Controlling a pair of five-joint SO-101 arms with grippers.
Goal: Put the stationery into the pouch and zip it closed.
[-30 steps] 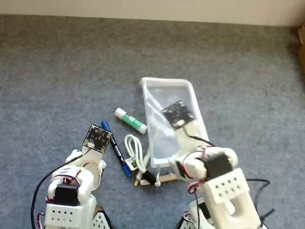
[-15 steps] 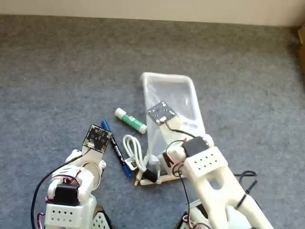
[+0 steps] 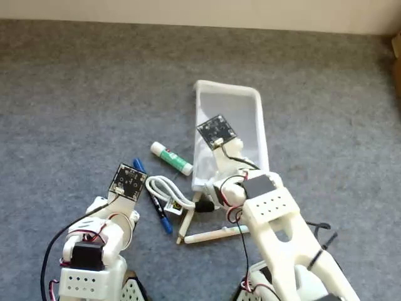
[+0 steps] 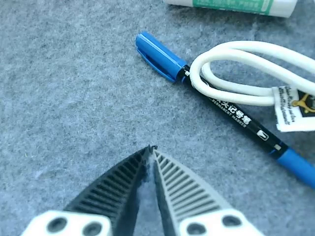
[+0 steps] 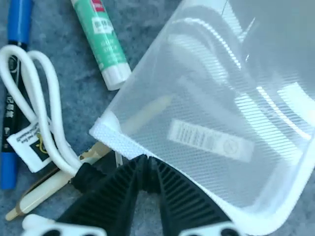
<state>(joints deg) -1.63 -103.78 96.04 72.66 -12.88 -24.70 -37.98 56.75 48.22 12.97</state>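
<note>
A clear mesh pouch (image 3: 238, 119) lies on the grey carpet, its near hem raised. My right gripper (image 5: 146, 160) is shut at that white hem (image 5: 115, 139), fingers closed on the pouch's (image 5: 211, 113) edge. Beside the pouch lie a green glue stick (image 3: 171, 158), a blue marker (image 3: 156, 204), a looped white cable (image 3: 164, 190) and a cream pen (image 3: 213, 235). In the left wrist view my left gripper (image 4: 150, 149) hovers shut and empty over bare carpet, just short of the marker (image 4: 226, 110) and the cable (image 4: 236, 73).
The left arm (image 3: 103, 238) stands at the near left, the right arm (image 3: 276, 219) rises over the pouch's near end. A black cable plug (image 5: 88, 174) lies by the right fingers. Open carpet stretches far and left; a pale wall runs along the back.
The right arm swung toward the pouch's near hem, and the pouch shifted away with that hem raised, uncovering the cream pen. The cable slid left. The left arm stayed still.
</note>
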